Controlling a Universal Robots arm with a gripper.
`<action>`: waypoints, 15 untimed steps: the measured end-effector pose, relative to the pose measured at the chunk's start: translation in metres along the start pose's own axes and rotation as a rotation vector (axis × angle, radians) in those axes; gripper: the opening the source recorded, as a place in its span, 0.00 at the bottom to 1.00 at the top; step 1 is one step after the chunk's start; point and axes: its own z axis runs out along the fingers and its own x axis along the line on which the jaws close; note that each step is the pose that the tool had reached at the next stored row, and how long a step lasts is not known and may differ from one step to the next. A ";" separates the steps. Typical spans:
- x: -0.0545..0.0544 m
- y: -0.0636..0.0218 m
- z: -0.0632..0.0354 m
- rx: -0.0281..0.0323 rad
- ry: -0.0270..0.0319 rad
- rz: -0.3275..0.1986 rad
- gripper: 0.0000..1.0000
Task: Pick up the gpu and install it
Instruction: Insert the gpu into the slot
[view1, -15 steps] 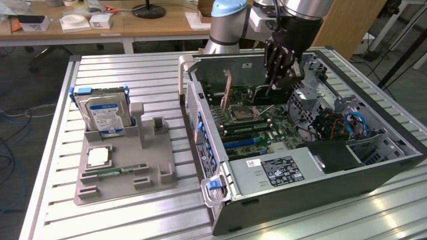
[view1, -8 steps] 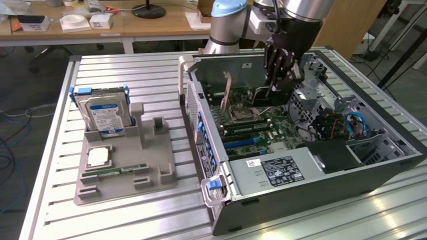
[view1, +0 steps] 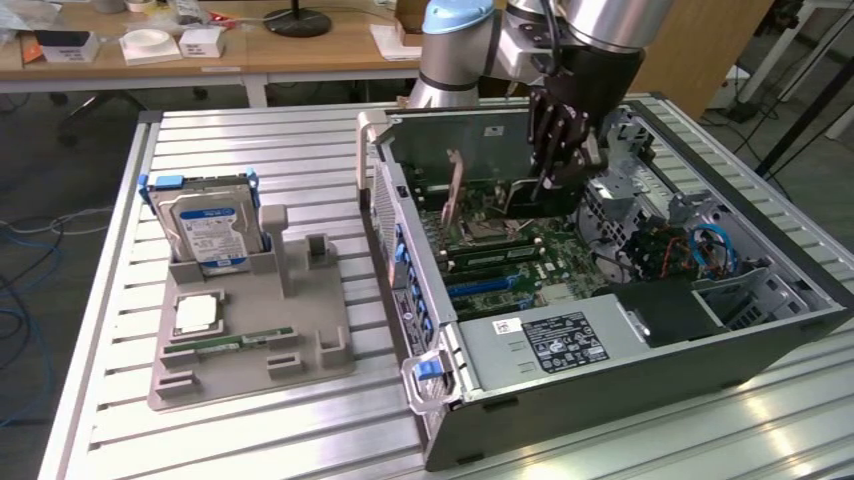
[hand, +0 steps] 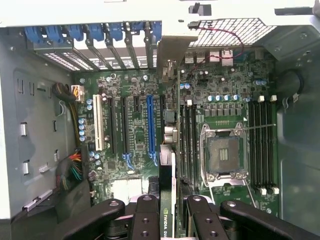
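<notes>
Your black fingered gripper (hand: 168, 210) is clamped on the black-shrouded gpu (hand: 167, 170), held edge-on; judge it light, stiff and fragile, best taken by its bare board edges.

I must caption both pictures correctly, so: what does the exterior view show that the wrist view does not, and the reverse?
Only the exterior view: the hard drive upright in the grey holder on the slatted table, the power supply, and the robot arm. Only the wrist view: the NVIDIA lettering on the gpu and a bundle of coloured wires. Both: the open computer case, its motherboard, and that gpu clamped edge-on in the tool.
</notes>
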 end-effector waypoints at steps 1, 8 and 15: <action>0.000 0.0000 0.0007 0.0001 -0.0001 0.000 0.26; 0.003 -0.0002 0.0059 0.0000 -0.0001 0.000 0.26; 0.005 0.0003 0.0127 0.0001 -0.0001 0.000 0.26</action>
